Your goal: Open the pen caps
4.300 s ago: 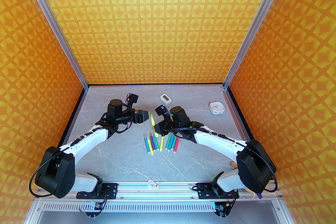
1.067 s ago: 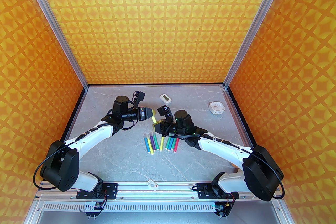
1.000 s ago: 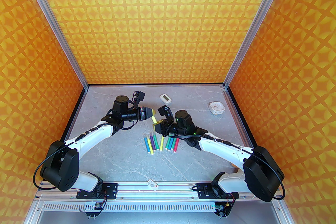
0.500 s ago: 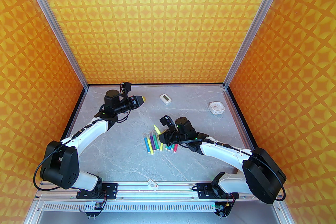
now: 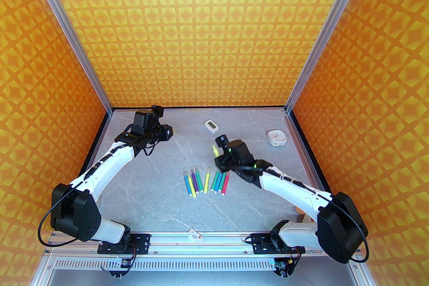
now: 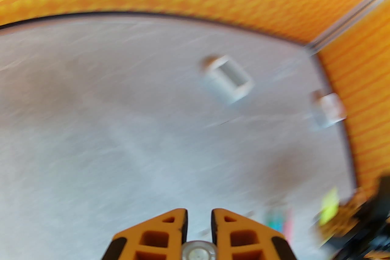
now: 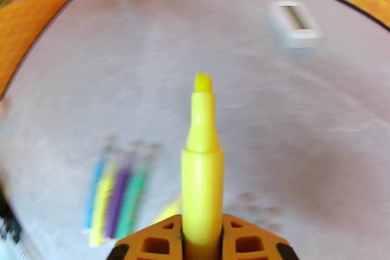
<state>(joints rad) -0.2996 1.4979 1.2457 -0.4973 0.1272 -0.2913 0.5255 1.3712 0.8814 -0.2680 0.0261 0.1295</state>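
walls (image 5: 214,26): orange-yellow star pattern — three sides | tabletop (image 5: 161,197): grey marble | posts (image 5: 82,53): aluminium — back corners

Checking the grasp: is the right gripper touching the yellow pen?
Touching. The right wrist view shows the right gripper shut on the yellow pen, its barrel pinched between the jaws, uncapped tip pointing away.

The left pincer (image 6: 198,215) pinches a pale pen cap (image 6: 199,250) above the blurred grey table (image 6: 91,100).

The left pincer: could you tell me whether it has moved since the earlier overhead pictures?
Yes. The left pincer has pulled leftward and back, away from the small white device.
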